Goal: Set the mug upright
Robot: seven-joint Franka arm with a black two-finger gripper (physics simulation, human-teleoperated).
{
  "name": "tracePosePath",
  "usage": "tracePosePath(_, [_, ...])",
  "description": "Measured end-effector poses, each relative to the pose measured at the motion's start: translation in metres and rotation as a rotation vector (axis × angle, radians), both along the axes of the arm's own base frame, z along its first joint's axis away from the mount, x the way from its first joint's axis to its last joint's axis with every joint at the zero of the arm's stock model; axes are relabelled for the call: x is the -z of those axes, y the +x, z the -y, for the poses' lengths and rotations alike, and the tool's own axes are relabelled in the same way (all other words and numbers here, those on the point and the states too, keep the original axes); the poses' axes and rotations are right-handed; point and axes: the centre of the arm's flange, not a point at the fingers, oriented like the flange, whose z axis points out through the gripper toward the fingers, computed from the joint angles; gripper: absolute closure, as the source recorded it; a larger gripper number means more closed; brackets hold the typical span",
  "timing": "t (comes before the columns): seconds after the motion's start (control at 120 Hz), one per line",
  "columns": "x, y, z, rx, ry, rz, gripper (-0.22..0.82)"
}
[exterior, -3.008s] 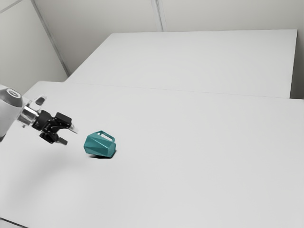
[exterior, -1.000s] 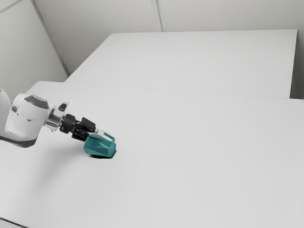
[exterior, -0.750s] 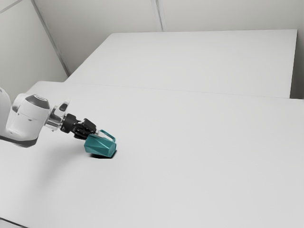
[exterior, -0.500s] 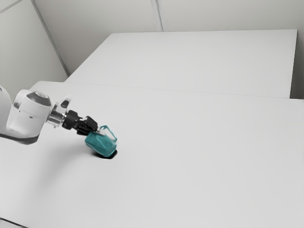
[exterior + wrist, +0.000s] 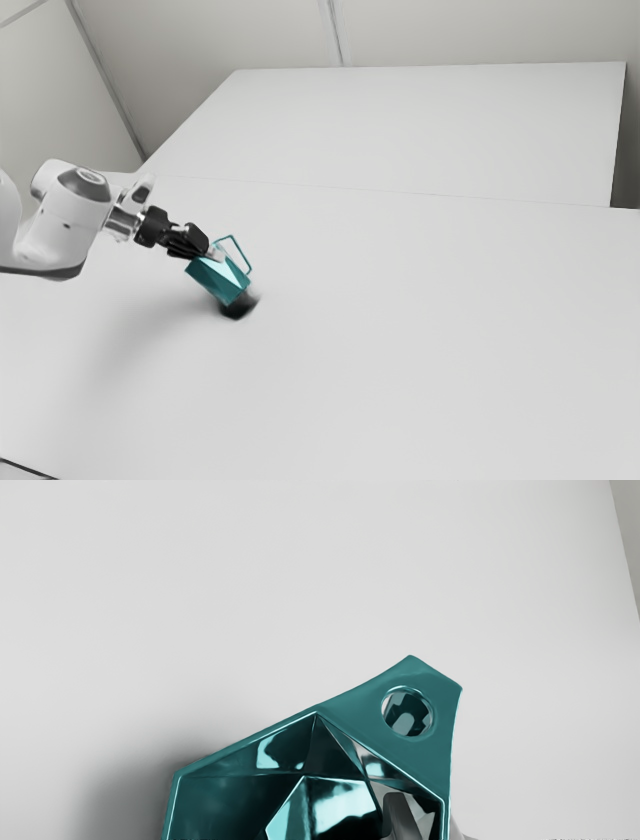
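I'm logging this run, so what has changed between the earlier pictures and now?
The tool moved toward the exterior view's right and took hold of the mug by its wall. The mug has gone from lying on its side to a slant, base down, and appears raised off the table. The table stayed as it was.

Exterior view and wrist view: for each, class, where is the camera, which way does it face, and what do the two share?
Exterior view: beside the arm, looking down across the white table; arm and black gripper enter from this view's left.
Wrist view: on the hand, looking past the fingers at the mug's open mouth and the table; one finger reaches inside the mug.
Shared: teal mug, table, and part of the gripper.
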Motion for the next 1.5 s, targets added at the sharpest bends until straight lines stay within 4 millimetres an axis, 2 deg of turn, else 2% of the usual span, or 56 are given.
tracePosePath(0.075, [-0.010,0.005,0.002,0.022,0.029,0.009,0.78])
tracePosePath(0.3, [-0.063,0.028,0.013,0.152,0.217,0.015,0.79])
tracePosePath(0.433, [-0.076,0.033,0.027,0.214,0.322,-0.037,0.79])
tracePosePath(0.675, [-0.080,0.047,0.064,0.268,0.458,-0.131,0.79])
tracePosePath(0.808, [-0.083,0.054,0.077,0.267,0.523,-0.175,0.79])
tracePosePath(0.933, [-0.080,0.060,0.086,0.253,0.577,-0.218,0.79])
tracePosePath(1.2, [-0.072,0.065,0.120,0.222,0.708,-0.273,0.79])
tracePosePath(1.5, [-0.053,0.076,0.149,0.127,0.806,-0.278,0.79])
